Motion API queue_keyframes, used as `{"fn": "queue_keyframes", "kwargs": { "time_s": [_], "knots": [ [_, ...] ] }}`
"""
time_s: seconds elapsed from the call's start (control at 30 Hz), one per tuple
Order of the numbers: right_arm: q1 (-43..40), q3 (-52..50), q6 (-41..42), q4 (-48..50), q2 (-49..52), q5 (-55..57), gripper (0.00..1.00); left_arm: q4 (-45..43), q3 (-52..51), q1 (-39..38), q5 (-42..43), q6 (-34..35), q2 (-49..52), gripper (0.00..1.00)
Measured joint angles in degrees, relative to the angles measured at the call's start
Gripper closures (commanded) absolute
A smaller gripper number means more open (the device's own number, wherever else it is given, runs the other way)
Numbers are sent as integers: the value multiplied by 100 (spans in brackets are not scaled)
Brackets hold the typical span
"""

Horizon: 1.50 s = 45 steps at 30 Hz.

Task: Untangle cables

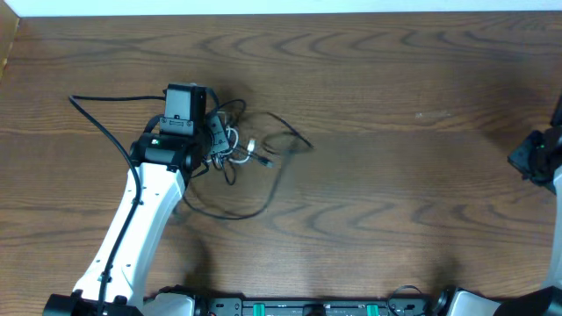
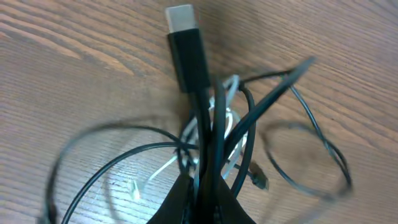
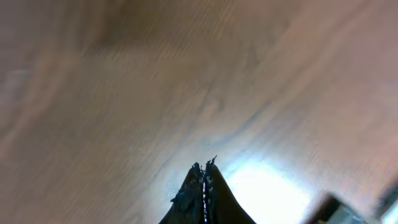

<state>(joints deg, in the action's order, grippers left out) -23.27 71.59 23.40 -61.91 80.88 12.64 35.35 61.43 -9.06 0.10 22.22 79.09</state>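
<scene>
Wood-grain table (image 1: 395, 175). The cables (image 1: 241, 149) are in one knot on the left half, well apart from the right arm (image 1: 536, 158), which sits at the far right edge. The left arm (image 1: 145, 202) reaches in from the bottom left, with the left gripper (image 1: 218, 139) directly at the knot. In the left wrist view the left gripper (image 2: 205, 186) has its fingers drawn together on a black cord (image 2: 203, 124) that rises from between them. That cord ends in a broad black plug (image 2: 186, 53) with a bare metal tip, held above the table surface and pointing away from the camera. Other black strands bunch alongside it at the fingers; whether they are pinched as well is hard to say, as the crossing is blurred. A white cord (image 2: 232, 87) threads through the same crossing, just behind the held cord. Thin black loops hang left and right above the wood, and a small plug end (image 2: 258, 178) hangs near the middle. From overhead, one long black loop (image 1: 233, 213) sweeps out below the knot and another strand trails to the right. The right gripper (image 3: 205, 167) hangs over bare, blurred wood, fingers pressed together with nothing between them.
</scene>
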Motion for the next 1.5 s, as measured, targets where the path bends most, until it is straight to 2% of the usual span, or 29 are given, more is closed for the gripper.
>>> {"fn": "queue_keyframes", "kwargs": {
  "time_s": [0.2,0.43,0.57,0.63,0.8,0.9,1.0,1.27,1.5],
  "knots": [
    [-13,0,-778,404,0,-1814,99,-501,-4,4,894,0,0,92],
    [127,0,-1727,472,0,-3823,99,-1834,-31,4,3014,31,24,92],
    [240,0,-2214,472,0,-4927,94,-2691,-37,0,4247,240,33,92],
    [328,0,-2437,474,0,-5504,83,-2927,-37,0,4693,391,33,92],
    [658,0,-2813,476,0,-6531,38,-3139,-37,0,5333,699,33,92],
    [944,0,-2922,514,0,-6874,17,-3209,-37,0,5486,874,33,92],
    [1325,0,-3023,623,0,-7066,3,-3407,-37,-2,5560,1097,33,92],
    [2361,0,-2983,1241,0,-7079,1,-4277,-37,-111,5904,1740,33,92],
    [2931,0,-2533,1759,0,-6640,1,-4328,-37,-424,6026,1943,33,92]
  ]
}}
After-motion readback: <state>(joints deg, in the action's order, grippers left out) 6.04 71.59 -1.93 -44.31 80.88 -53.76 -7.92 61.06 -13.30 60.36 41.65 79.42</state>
